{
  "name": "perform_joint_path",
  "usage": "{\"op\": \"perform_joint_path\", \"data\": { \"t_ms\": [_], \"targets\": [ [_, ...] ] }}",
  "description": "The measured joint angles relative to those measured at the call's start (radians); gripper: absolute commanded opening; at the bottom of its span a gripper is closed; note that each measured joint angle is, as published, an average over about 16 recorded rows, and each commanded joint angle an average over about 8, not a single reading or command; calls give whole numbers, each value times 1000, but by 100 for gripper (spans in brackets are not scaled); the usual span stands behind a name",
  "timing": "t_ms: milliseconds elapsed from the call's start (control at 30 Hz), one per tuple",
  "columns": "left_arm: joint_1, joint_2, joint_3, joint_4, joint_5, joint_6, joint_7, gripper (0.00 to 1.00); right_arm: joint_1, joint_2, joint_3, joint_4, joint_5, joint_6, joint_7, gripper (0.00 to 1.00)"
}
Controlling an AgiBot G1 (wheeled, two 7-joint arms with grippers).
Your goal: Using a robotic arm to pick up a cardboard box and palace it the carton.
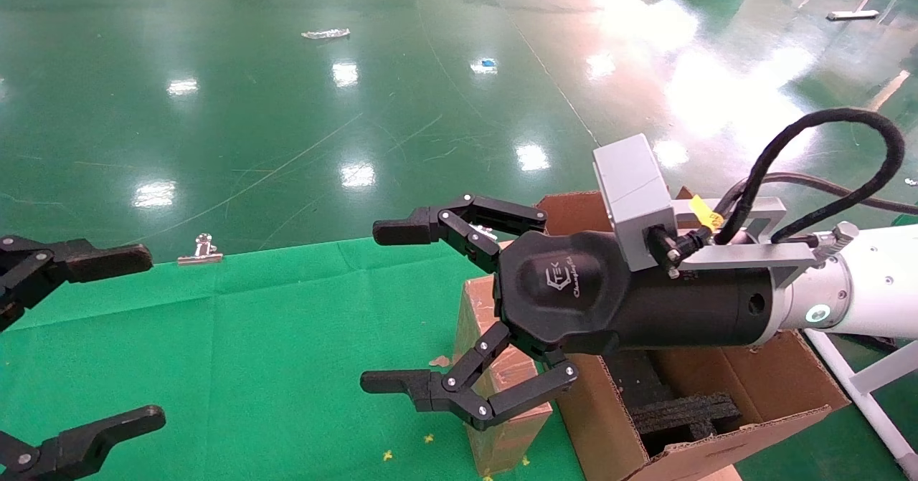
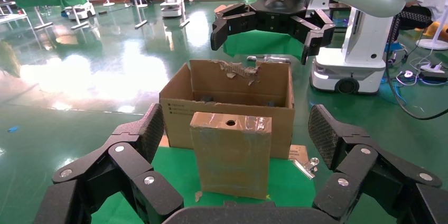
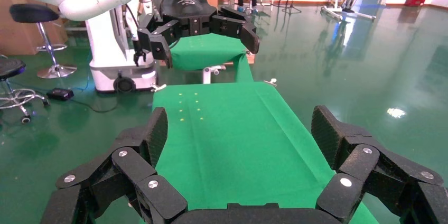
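- The box [image 1: 498, 388] stands upright on the green surface [image 1: 251, 352], below and behind the right gripper [image 1: 391, 305], outside its spread fingers [image 1: 401, 231].
- The carton [image 1: 753, 388] sits just beside the box.
- The left gripper [image 1: 107, 337] hangs well apart, fingers open.

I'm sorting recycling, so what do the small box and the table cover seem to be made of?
Small brown taped box: apparently cardboard, under glossy tape that reflects light. Bright green table cover: probably matte cloth, since creases show and a metal clip holds its edge.
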Motion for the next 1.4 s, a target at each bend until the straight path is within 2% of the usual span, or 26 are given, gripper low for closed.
{"op": "perform_joint_path", "data": {
  "t_ms": [633, 867, 1100, 1400],
  "targets": [
    [0, 0, 0, 0, 0, 0, 0, 100, 1, 0, -2, 3, -3, 0, 0, 100],
    [0, 0, 0, 0, 0, 0, 0, 100, 24, -4, -29, 25, -52, 1, 24, 100],
    [-1, 0, 1, 1, 0, 0, 1, 100, 127, -47, -134, 54, -235, -16, 109, 100],
    [-1, 0, 2, 1, -1, 0, 1, 100, 372, -183, -402, 71, -606, -61, 258, 100]
  ]
}}
